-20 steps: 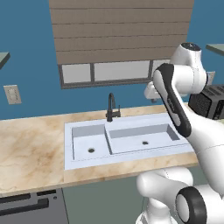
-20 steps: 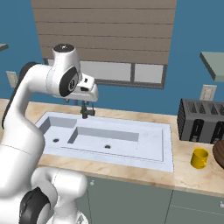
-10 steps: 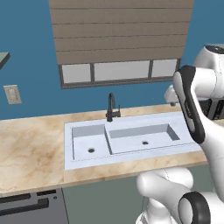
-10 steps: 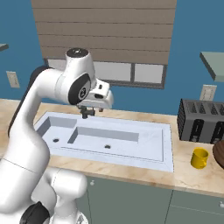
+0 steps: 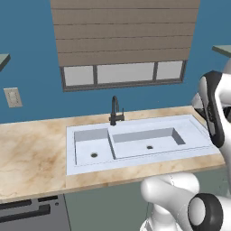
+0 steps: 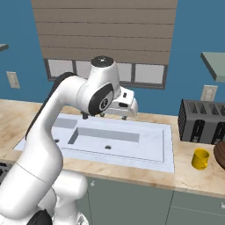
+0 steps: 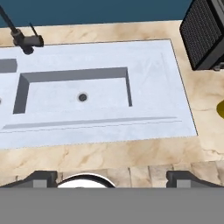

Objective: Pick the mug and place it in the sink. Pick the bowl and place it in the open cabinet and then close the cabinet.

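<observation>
The yellow mug (image 6: 201, 159) stands on the marble counter right of the pale double-basin sink (image 6: 151, 145), and shows as a yellow sliver (image 7: 221, 109) at the hand view's right edge. Beside it, a dark brown edge of the bowl (image 6: 219, 154) pokes in at the frame's right border. My gripper (image 7: 113, 177) hovers open over the sink's front rim (image 7: 144, 127), nothing between its widely spread fingertips (image 7: 43, 177). The hand (image 6: 124, 105) hangs above the right basin. A grey-green corner of the wall cabinet (image 6: 215, 63) shows at upper right; its doors are out of frame.
A black faucet (image 5: 115, 110) rises behind the sink. A dark toaster (image 6: 202, 121) sits on the counter behind the mug, close to the sink's right end (image 7: 205, 33). A window with wooden blinds (image 5: 122, 40) spans the blue wall. A dark appliance front (image 5: 27, 212) sits below the counter's left.
The arm has swung to the right, carrying the hand from over the faucet across the sink toward its right basin. The jaws stay open. The sink and counter things have not moved.
</observation>
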Available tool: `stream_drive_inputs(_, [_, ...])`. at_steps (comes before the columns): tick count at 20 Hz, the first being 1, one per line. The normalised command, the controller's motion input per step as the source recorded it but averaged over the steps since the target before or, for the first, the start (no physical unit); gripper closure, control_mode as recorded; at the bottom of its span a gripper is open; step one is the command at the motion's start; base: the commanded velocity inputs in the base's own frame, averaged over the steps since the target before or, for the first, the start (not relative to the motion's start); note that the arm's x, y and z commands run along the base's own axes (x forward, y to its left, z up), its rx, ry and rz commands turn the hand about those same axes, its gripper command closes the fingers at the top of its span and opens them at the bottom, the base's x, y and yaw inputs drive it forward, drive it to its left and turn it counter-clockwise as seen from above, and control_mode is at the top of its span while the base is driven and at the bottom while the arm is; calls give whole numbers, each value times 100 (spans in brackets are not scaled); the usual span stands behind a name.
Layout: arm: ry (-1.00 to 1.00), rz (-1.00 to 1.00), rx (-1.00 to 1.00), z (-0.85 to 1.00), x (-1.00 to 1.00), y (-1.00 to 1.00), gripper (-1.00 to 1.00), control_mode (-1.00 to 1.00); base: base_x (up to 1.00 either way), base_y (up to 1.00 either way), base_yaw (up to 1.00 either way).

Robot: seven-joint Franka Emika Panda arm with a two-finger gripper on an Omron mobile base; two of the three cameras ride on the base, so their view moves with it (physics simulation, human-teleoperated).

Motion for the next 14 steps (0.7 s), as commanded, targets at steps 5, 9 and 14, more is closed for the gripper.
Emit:
stream_drive_inputs(5, [0, -6, 0, -14, -7, -68, -100, -100, 0, 0, 0])
stream_drive_inputs(9, [0, -2, 0, -3, 0, -13, -100, -100, 0, 0, 0])
stream_drive_inputs(14, [0, -10, -2, -41, -1, -43, -100, -100, 0, 0, 0])
